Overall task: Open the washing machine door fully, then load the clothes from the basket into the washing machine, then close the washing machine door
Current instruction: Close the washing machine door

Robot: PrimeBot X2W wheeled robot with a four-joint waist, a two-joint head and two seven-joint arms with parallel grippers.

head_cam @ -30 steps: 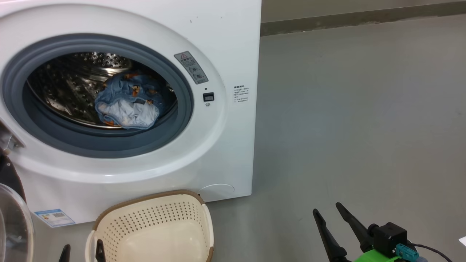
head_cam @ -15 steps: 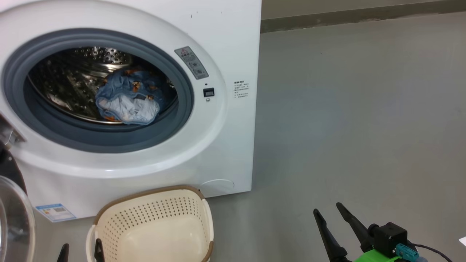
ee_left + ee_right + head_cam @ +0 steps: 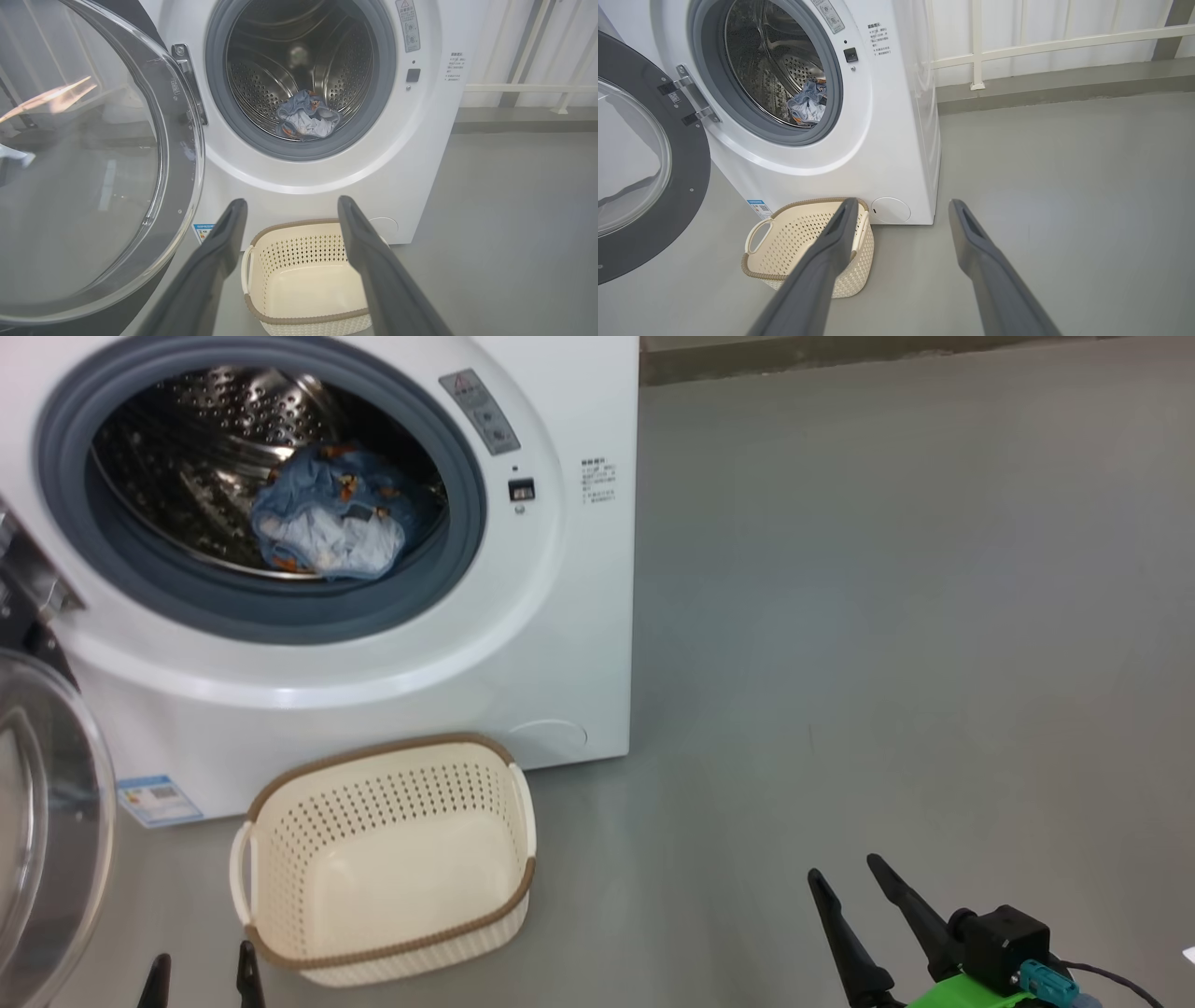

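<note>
Where the clothes (image 3: 327, 523) lie: bunched low in the steel drum (image 3: 261, 84) of the washing machine (image 3: 560, 644), blue fabric with orange figures around a pale piece, perhaps cream or light blue; the drum's shade makes it hard to tell.
Washing machine door (image 3: 93, 163): swung wide on its hinge (image 3: 189, 81) at the washer's left, well clear of the opening.
Basket (image 3: 392, 793): upright on the grey floor (image 3: 887, 616) just in front of the washer, empty.
Left gripper (image 3: 292, 201): fingers spread wide, grasping nothing, raised off the floor and facing basket and drum.
Right gripper (image 3: 903, 201): fingers spread wide, grasping nothing, over bare floor to the right, apart from the basket.
</note>
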